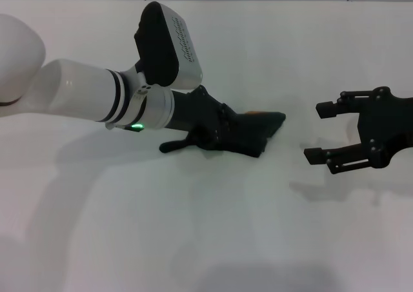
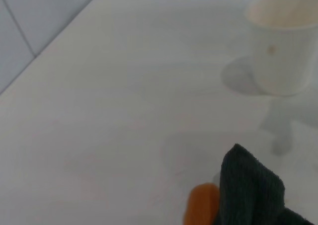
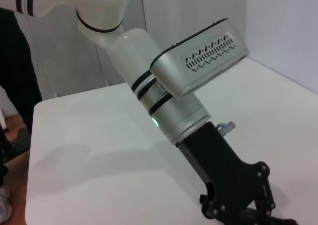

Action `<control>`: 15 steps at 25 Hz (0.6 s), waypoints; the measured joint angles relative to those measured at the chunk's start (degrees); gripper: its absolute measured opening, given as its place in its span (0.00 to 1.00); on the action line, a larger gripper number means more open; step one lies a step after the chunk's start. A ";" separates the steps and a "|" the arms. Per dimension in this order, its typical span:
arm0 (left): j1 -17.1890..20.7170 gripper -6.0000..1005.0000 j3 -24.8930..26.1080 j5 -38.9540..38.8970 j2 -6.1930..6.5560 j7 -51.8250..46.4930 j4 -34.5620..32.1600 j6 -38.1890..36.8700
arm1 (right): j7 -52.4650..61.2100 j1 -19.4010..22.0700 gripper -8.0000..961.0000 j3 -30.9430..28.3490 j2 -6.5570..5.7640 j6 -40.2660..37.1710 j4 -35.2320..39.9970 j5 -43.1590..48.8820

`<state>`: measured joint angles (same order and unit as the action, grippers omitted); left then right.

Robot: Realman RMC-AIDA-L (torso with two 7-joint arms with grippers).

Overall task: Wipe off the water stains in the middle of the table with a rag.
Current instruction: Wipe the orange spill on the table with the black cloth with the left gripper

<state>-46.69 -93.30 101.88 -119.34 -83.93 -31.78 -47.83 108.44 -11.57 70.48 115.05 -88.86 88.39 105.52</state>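
Nearest the head camera, bare white desk (image 1: 213, 227) fills the front, carrying only soft shadows. Farther back, near the middle of the desk, the left arm reaches in from the left edge, and the left hand (image 1: 222, 134) presses down with its fingers clamped on the rag (image 1: 255, 134). This dark cloth lies flat on the desk under and ahead of the hand, its tip pointing toward the right edge. A sliver of orange stain (image 1: 256, 112) peeks out at the rag's far edge, touching the cloth; most of the puddle is hidden beneath it. In the left wrist view the rag (image 2: 251, 190) covers one side of the stain (image 2: 201, 205), whose rounded orange end remains uncovered on the white surface. Beyond it in that view stands a white paper cup (image 2: 280, 41), upright, well apart from the rag.

Over by the right edge, the right hand (image 1: 319, 131) hovers with its fingers spread wide, gripping nothing, well apart from the rag's tip. From the right wrist view, the left hand (image 3: 238, 205) shows low against the desk (image 3: 89, 135).
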 joint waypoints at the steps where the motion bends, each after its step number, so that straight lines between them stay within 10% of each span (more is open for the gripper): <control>1: -0.02 0.07 -0.01 0.22 0.01 -0.03 0.01 0.54 | 0.00 -0.05 0.88 0.00 0.00 0.02 -0.04 0.00; 15: -1.48 0.07 0.06 2.76 0.03 0.30 1.75 7.41 | 0.15 0.04 0.88 -0.34 0.00 0.09 -0.12 -0.05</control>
<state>-48.18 -93.25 104.64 -119.32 -83.63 -30.03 -40.41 108.59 -11.54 70.14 115.05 -88.77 88.27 105.47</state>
